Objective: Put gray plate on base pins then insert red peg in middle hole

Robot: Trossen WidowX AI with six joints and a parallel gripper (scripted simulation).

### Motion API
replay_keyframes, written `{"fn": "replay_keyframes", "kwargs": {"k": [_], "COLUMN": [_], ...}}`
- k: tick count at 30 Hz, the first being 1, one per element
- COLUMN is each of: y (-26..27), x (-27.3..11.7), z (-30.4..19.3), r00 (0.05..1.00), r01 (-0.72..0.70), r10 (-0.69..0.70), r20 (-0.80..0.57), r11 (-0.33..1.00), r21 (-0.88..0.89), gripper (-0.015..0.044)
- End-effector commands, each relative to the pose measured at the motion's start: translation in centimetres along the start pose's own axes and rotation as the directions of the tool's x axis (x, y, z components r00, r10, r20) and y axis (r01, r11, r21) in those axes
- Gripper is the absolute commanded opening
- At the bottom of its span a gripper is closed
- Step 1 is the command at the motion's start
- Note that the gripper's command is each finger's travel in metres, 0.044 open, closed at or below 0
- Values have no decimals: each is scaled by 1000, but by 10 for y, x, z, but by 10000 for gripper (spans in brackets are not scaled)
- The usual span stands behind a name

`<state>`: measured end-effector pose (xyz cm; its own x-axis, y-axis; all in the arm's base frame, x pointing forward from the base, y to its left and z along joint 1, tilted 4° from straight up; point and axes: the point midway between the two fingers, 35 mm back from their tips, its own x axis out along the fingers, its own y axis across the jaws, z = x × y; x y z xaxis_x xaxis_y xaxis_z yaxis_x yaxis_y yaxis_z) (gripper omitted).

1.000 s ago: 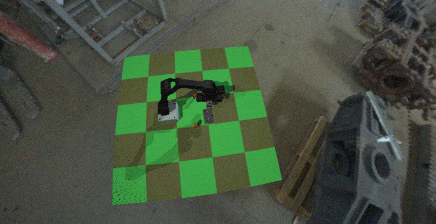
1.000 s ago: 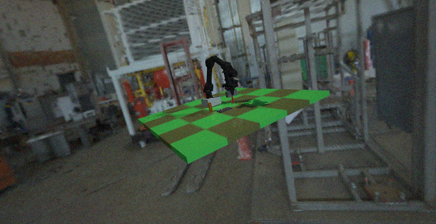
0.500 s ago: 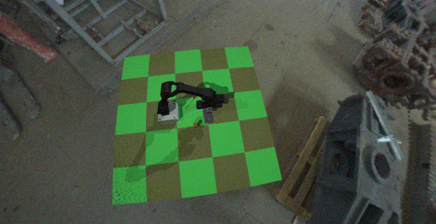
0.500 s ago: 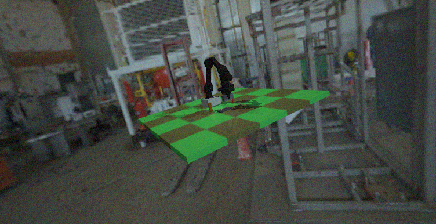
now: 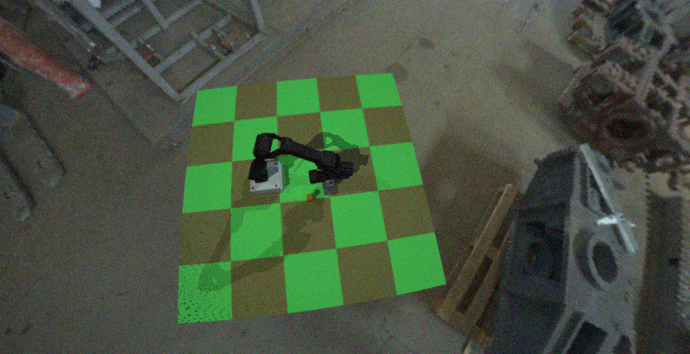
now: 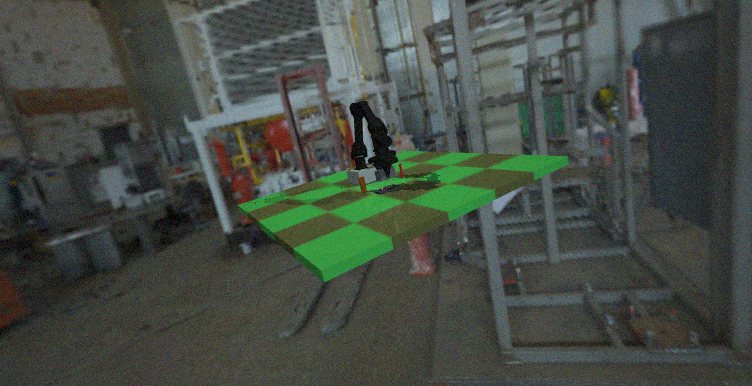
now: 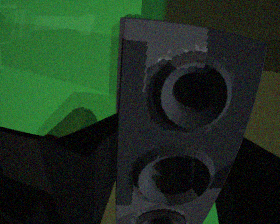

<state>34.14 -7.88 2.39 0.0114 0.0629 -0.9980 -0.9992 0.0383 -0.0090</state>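
Observation:
My gripper [image 5: 330, 179] [image 6: 388, 172] is shut on the gray plate [image 7: 133, 135], which fills the middle of the wrist view, with its holes facing the camera. In the exterior view the plate hangs above the dark base [image 5: 330, 191] [image 6: 386, 189], with a gap between them. The base lies flat and is partly covered by the gripper in the top view. Its pins cannot be made out. The red peg [image 6: 401, 171] stands upright beyond the base; in the top view it is hidden by the arm.
An orange peg [image 5: 310, 197] [image 6: 362, 184] stands upright beside the base, toward the white box [image 5: 273, 181] [image 6: 361, 175] under the arm's mount. The arm spans from that box to the plate. All stand on a green and brown checkered table [image 5: 309, 279] [image 6: 363, 230].

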Motion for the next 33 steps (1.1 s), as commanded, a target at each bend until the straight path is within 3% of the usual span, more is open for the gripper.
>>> {"fn": "replay_keyframes", "kwargs": {"k": [1,33], "y": [3,4], "x": [5,23], "z": [-6,-6], "r00": [1000,1000], "r01": [-6,-7], "r10": [6,6], "r20": [-2,-2], "r11": [1000,1000], "r21": [-13,-13], "gripper": [0,0]}}
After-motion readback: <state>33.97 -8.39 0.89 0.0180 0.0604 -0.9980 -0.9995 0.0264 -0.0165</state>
